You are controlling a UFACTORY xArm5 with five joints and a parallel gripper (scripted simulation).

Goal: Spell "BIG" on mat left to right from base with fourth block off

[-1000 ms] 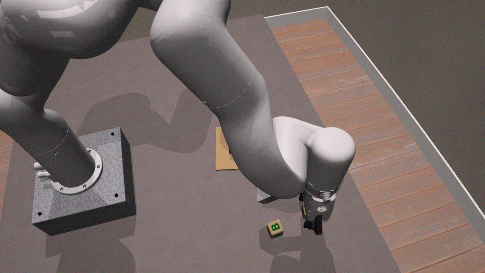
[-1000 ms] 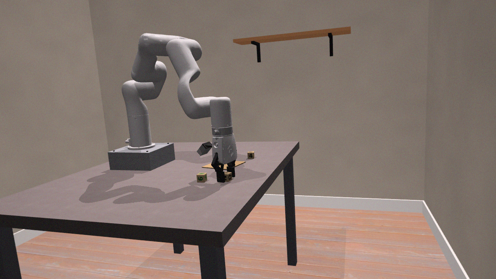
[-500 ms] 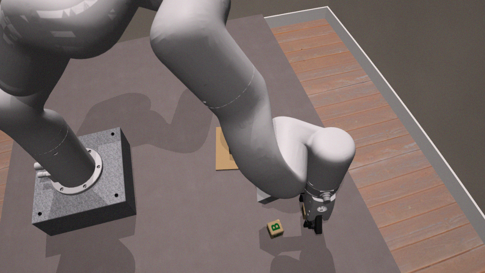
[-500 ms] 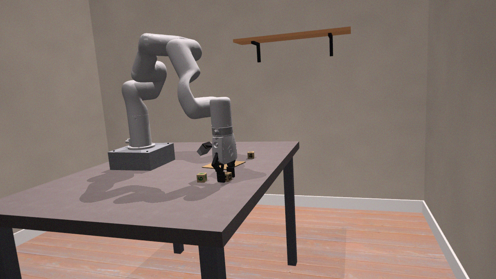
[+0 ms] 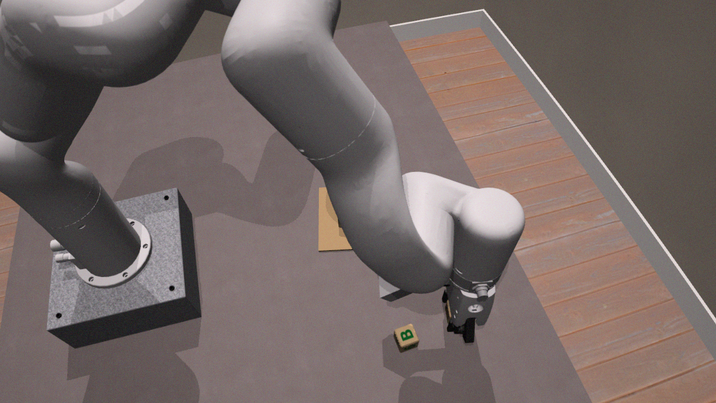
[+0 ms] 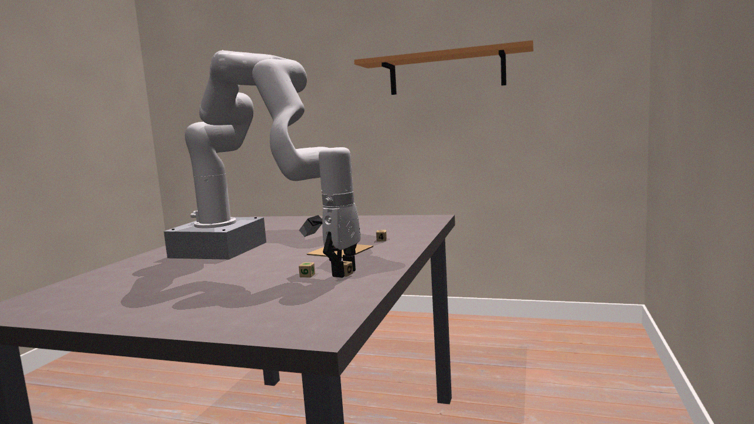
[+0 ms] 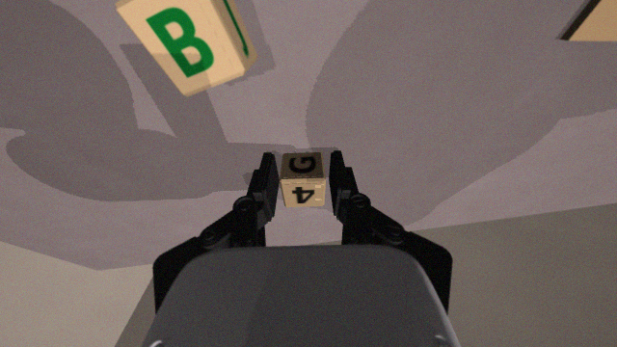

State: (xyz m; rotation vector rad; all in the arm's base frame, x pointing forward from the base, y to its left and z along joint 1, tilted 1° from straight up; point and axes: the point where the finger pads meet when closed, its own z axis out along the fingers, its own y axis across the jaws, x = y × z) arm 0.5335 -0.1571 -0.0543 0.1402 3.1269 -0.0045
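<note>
The gripper [image 5: 459,328] [image 6: 345,270] [image 7: 303,165] pointed down, its jaws parted partway around the G block [image 7: 302,178], with gaps showing at both sides; its G face read sideways. The B block [image 5: 405,337] [image 6: 306,270] [image 7: 188,43] sat askew to its left in the exterior view, off the mat [image 5: 330,225] [image 6: 363,248] [image 7: 598,24].

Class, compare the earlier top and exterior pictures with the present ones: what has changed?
The gripper's fingers have moved inward, narrowing around the G block; slim gaps show no grasp yet. Nothing was released. The arm, G block, B block, far block and mat look unmoved.
</note>
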